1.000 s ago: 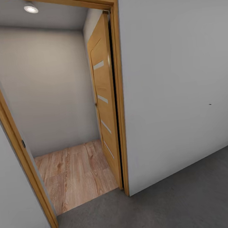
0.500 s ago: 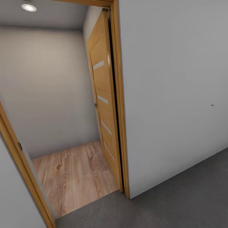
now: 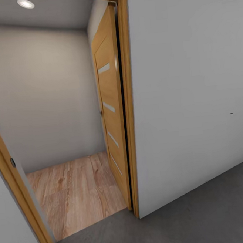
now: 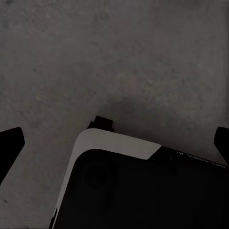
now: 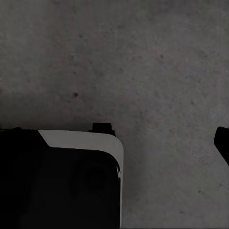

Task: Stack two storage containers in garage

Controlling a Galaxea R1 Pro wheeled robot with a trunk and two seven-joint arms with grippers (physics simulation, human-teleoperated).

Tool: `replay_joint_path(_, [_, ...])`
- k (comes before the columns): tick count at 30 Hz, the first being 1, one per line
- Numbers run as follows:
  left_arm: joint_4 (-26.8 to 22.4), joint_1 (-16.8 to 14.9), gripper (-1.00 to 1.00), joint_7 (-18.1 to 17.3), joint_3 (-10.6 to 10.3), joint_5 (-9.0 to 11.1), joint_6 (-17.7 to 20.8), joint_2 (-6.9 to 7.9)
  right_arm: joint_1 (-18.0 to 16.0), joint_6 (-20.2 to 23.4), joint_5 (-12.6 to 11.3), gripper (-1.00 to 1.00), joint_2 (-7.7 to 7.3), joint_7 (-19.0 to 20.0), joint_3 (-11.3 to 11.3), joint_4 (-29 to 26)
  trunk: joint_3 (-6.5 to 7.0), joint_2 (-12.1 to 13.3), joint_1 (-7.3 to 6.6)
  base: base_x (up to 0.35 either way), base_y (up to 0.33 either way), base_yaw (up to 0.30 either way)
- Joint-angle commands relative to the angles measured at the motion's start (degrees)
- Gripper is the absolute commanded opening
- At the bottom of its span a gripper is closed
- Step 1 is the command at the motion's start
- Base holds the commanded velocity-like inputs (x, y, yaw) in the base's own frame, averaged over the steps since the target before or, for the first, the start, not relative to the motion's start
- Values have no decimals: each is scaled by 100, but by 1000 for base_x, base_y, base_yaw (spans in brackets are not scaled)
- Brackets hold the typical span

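The two storage containers are out of view. I stand on the garage's dark grey concrete floor, facing an open doorway. In the left wrist view my left gripper hangs open over the concrete, its dark fingertips at the frame's two sides and nothing between them. My right gripper is also open and empty above the floor, with one fingertip showing at the edge. Part of my white-and-black base lies under both grippers.
A wood-panelled door stands swung inward against the right side of the wooden frame. Behind it is a small space with light wood plank flooring and a grey back wall. A white wall fills the right.
The whole head view has shifted: the doorway looks larger and its left jamb has slid left, so the camera has moved closer to the opening. Nothing in the scene itself moved.
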Motion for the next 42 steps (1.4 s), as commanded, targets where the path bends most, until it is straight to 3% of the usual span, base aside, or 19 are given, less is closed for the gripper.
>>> replay_joint_path(1, [2,-4,100,15,-47,42,-13,-2,-9,-28,57,100,16,-22,-49,19,-8,-5,3,198,0,0])
replay_joint_path(17, [-1,-4,100,15,-46,42,-13,-4,-9,-37,58,100,229,-26,-61,20,-8,-5,3,198,0,0])
replay_joint_path(32, [2,-4,100,15,-44,42,-13,2,-10,46,46,100,154,-17,-53,24,-8,-5,3,198,0,9])
replay_joint_path(42, [-1,-4,100,15,-43,49,-13,12,-10,35,48,100,121,-18,-48,20,-8,-5,3,136,0,257])
